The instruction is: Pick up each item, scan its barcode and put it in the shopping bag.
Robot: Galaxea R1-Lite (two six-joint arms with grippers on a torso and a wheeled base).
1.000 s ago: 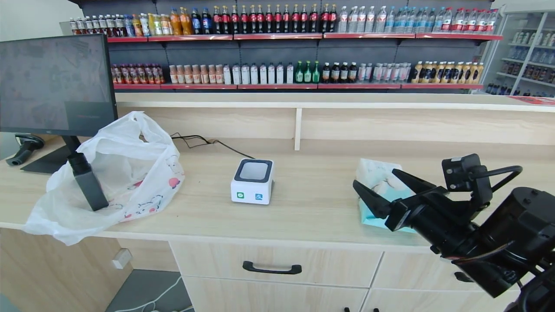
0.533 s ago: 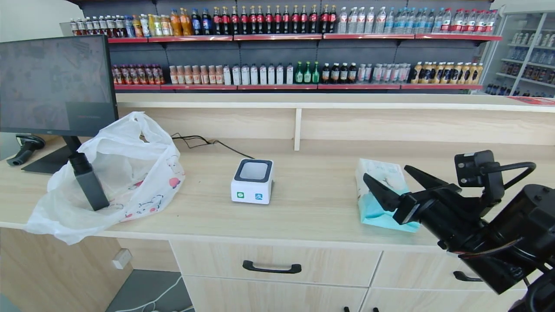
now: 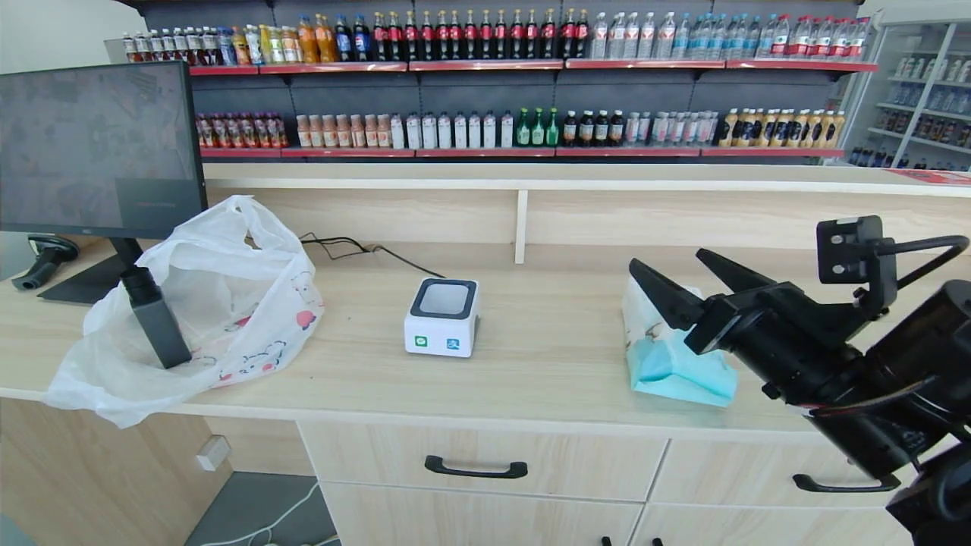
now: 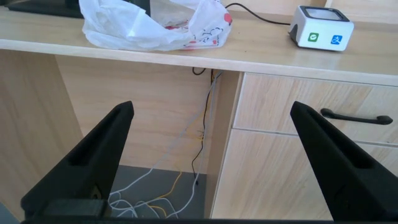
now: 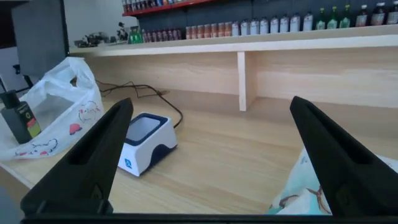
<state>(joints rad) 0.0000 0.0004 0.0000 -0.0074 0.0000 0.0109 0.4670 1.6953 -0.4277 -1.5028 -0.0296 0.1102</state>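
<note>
While the black right gripper [image 3: 667, 259] hangs wide apart and empty, pointing far-left over the teal-and-white soft tissue pack [image 3: 667, 368], that pack lies flat on the wooden counter [image 3: 546, 364] right of the white cube scanner [image 3: 441, 316], long axis front-to-back.

Monitor [image 3: 98, 144] left, bottled drinks [image 3: 485, 34] on shelves [image 3: 485, 65] behind

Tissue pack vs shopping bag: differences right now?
The tissue pack is a compact teal-and-white block; the shopping bag is loose, crumpled white plastic with red prints. The pack lies on the robot's right, by the open right gripper; the bag sits far left. Both rest on the counter.
</note>
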